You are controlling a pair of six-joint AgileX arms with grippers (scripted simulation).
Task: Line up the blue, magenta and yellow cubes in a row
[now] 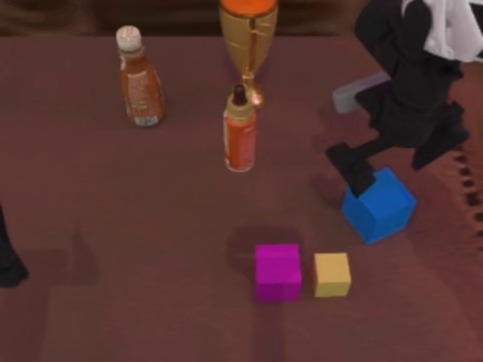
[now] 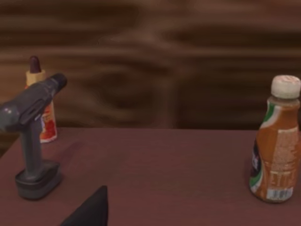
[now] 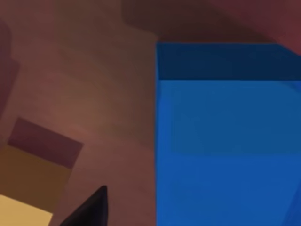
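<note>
The blue cube [image 1: 379,205] rests right of centre, turned at an angle. In front of it, the magenta cube [image 1: 278,272] and the smaller yellow cube [image 1: 332,274] sit side by side with a narrow gap. My right gripper [image 1: 392,172] hangs open over the blue cube's far edge, one finger at its far left corner. The right wrist view shows the blue cube [image 3: 225,141] close up, one dark fingertip [image 3: 94,207] beside it with a gap, and the yellow cube [image 3: 23,188] off to the side. My left gripper [image 1: 9,271] is parked at the left edge.
An orange-brown bottle with a white cap [image 1: 139,79] stands at the back left, and an orange bottle with a dark cap [image 1: 240,132] at the back centre. A golden cup [image 1: 249,38] rises behind it. A grey drill [image 1: 361,92] stands upright.
</note>
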